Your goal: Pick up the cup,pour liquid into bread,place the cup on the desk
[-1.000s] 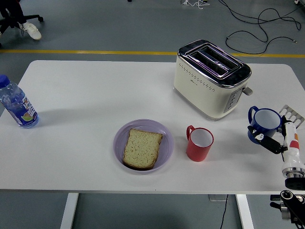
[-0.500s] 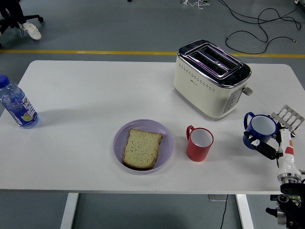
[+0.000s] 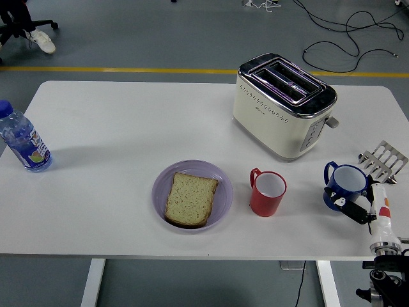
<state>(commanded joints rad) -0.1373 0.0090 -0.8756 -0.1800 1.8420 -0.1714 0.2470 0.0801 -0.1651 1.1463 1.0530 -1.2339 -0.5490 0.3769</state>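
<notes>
A blue cup (image 3: 345, 185) hangs upright at the table's right side, with my right hand (image 3: 353, 208) shut on its lower near side; the arm comes up from the lower right corner. One slice of bread (image 3: 190, 199) lies on a purple plate (image 3: 220, 182) near the table's front middle. A red cup (image 3: 267, 193) stands upright just right of the plate, between it and the blue cup. Whether the blue cup touches the table cannot be told. My left arm is out of view.
A cream toaster (image 3: 282, 105) stands behind the red cup. A small metal rack (image 3: 383, 160) lies at the right edge, behind the blue cup. A water bottle (image 3: 23, 139) stands at the far left. The white table (image 3: 115, 134) ends close below the plate.
My right hand has lowered the blue cup and moved it slightly left, away from the metal rack. Nothing else has moved.
</notes>
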